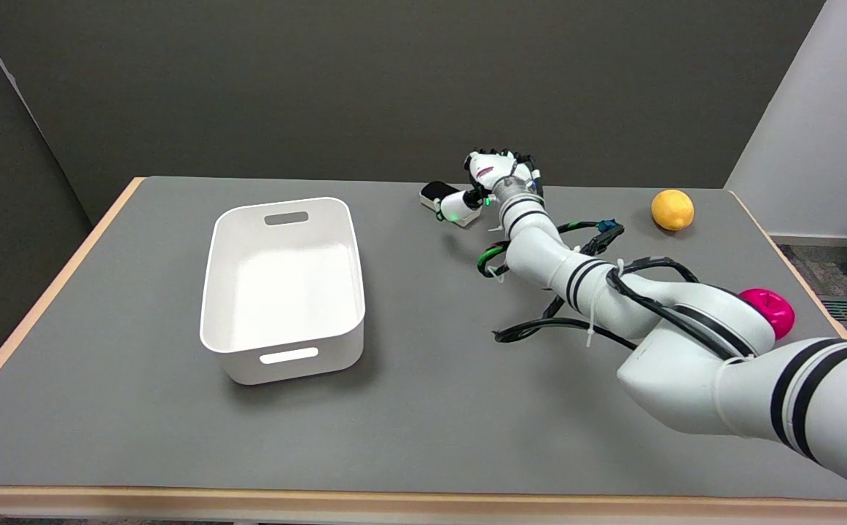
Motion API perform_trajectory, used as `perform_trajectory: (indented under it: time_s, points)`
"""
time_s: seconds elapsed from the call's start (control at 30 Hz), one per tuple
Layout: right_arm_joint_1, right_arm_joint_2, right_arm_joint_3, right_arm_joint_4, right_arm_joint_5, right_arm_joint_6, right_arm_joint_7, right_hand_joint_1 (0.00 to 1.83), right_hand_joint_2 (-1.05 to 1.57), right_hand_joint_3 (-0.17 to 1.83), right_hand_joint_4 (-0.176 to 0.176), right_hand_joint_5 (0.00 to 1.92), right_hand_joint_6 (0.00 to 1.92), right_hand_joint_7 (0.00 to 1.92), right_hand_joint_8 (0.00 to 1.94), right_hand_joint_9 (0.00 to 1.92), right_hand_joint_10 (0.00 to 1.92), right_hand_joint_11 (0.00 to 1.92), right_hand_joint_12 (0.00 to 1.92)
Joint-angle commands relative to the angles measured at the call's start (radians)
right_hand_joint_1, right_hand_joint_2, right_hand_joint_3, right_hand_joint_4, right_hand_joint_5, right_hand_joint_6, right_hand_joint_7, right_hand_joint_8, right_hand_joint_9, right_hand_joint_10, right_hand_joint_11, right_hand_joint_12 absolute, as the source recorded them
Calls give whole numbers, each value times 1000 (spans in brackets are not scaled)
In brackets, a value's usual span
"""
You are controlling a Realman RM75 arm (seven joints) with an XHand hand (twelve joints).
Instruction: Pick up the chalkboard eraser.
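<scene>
Head view: the right hand [495,175] sits at the upper centre of the frame, near the far edge of the grey bench [423,408]. Its thumb reaches left beside a small black-topped block, seemingly the chalkboard eraser [436,192]; whether the fingers grip it I cannot tell. A white bin [283,343] stands left of centre, a lemon [672,209] upper right, a pink object [772,309] behind the arm.

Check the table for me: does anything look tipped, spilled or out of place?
Nothing stands out. The white bin sits upright, the orange fruit and pink object rest on the table, and the right hand is at the far edge.
</scene>
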Motion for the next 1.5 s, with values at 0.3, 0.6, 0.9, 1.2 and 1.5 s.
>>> perform_trajectory:
  time_s: [0.3,0.6,0.9,1.2,1.5]
  points:
    - [50,-25,8,26,30,9,-6,538,647,809,-165,186,433,288,449,146,868,0,1234]
    - [43,-25,7,51,28,0,-6,540,653,805,-162,183,425,281,438,143,864,-1,1215]
    - [34,-20,5,38,30,1,-3,535,654,806,-159,180,419,277,428,141,858,-1,1208]
    - [27,-20,6,44,30,0,-1,534,654,805,-153,179,414,276,425,141,857,-1,1207]
    - [15,-17,6,69,30,8,3,532,655,805,-151,177,411,273,421,139,854,-1,1206]
